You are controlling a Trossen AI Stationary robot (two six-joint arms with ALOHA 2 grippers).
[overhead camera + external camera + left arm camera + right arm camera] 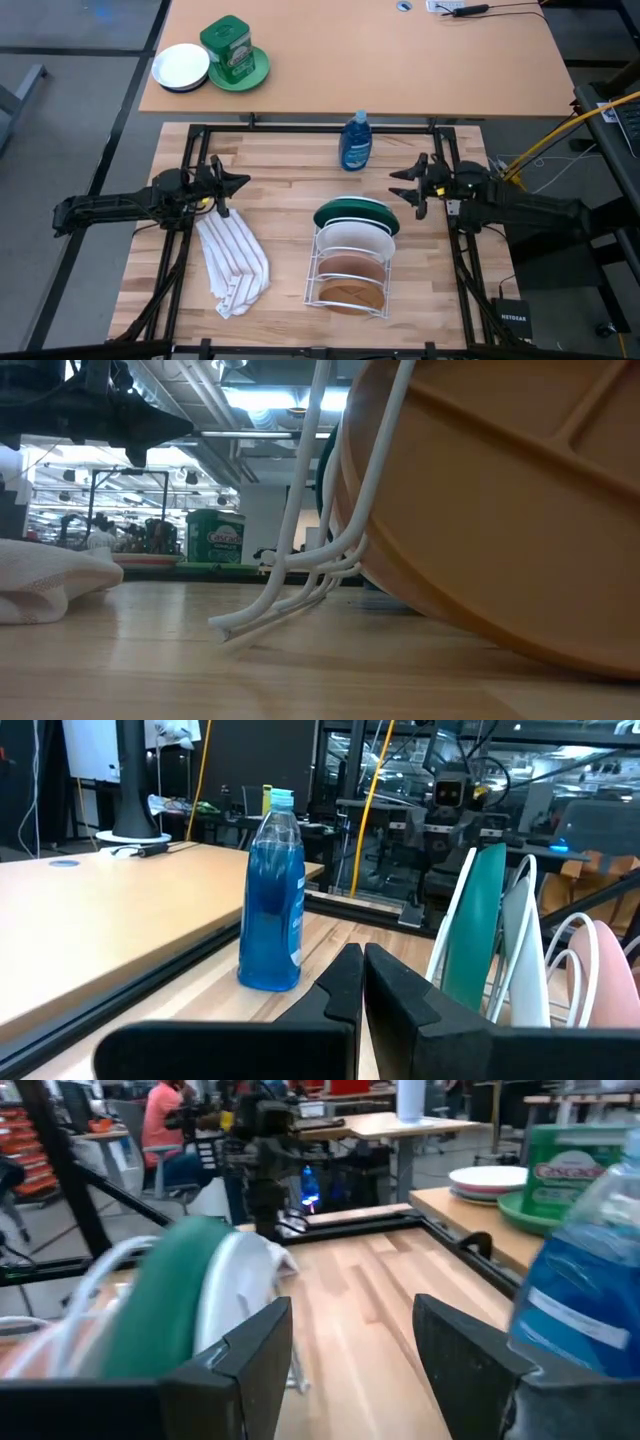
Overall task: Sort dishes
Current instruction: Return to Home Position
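Note:
Five plates stand on edge in a white wire rack (318, 270): white at the far end, then dark green, white (355, 238), salmon pink (350, 265) and brown (347, 295) nearest. The brown plate fills the right part of the low view (500, 510). My left gripper (240, 183) is shut and empty, left of the rack above the table; its own view (362, 960) shows the green plate (478, 920). My right gripper (398, 186) is open and empty, just to the far right of the rack, pointing left; its own view (350, 1320) shows the green plate (165, 1310).
A blue soap bottle (355, 142) stands at the far edge between the grippers. A striped white towel (232, 260) lies crumpled left of the rack. On the table behind are a green tin on a green plate (235, 55) and a small white dish (181, 67).

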